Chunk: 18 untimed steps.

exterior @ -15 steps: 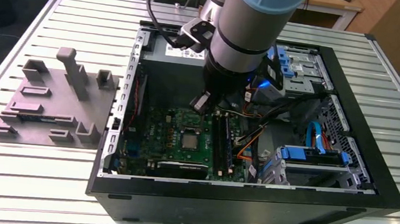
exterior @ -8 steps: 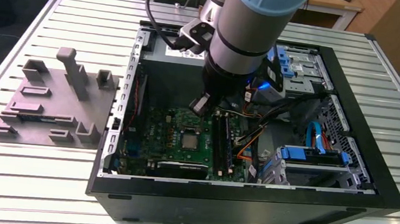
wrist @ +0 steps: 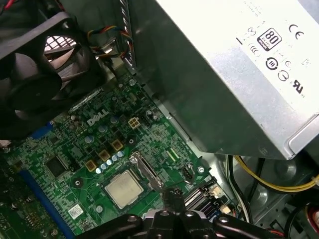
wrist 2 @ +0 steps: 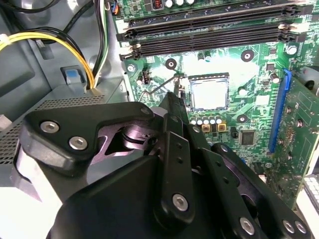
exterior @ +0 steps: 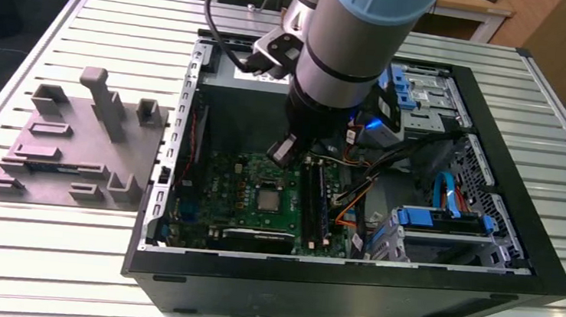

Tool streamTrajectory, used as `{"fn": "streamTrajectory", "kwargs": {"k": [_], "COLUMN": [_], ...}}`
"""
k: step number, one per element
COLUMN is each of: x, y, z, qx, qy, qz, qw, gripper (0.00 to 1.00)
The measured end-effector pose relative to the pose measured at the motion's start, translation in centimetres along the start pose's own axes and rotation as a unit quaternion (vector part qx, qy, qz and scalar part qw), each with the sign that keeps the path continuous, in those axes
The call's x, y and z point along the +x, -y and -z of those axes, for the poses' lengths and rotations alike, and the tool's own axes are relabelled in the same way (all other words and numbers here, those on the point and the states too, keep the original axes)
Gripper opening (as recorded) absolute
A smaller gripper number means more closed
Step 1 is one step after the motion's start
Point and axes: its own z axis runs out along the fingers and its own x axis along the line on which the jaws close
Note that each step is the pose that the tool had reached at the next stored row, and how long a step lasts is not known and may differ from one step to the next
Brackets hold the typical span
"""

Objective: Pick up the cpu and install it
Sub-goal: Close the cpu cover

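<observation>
Cpu (wrist: 123, 188) small flat square, dull silver-grey top, seated flat in socket on green motherboard (wrist: 75, 149) inside open case. Pincer (wrist 2: 175, 99) clenched, empty, hovering just beside socket, apart from cpu.

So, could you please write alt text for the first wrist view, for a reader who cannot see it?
A silver cpu sits in its socket on a green motherboard, with the gripper close beside it. A black fan and a grey power supply with a white label flank the board, and yellow cables run below the supply.
</observation>
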Motion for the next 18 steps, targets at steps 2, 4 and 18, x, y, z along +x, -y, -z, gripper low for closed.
{"fn": "streamTrajectory", "kwargs": {"k": [2, 4, 18], "x": [0.06, 0.14, 0.55], "y": [0.03, 0.08, 0.34], "z": [0.01, 0.02, 0.09], "qx": [0.0000, 0.0000, 0.0000], "qy": [0.0000, 0.0000, 0.0001], "qz": [0.000, 0.000, 0.000], "qw": [1.00000, 1.00000, 1.00000], "gripper": [0.10, 0.10, 0.10]}}
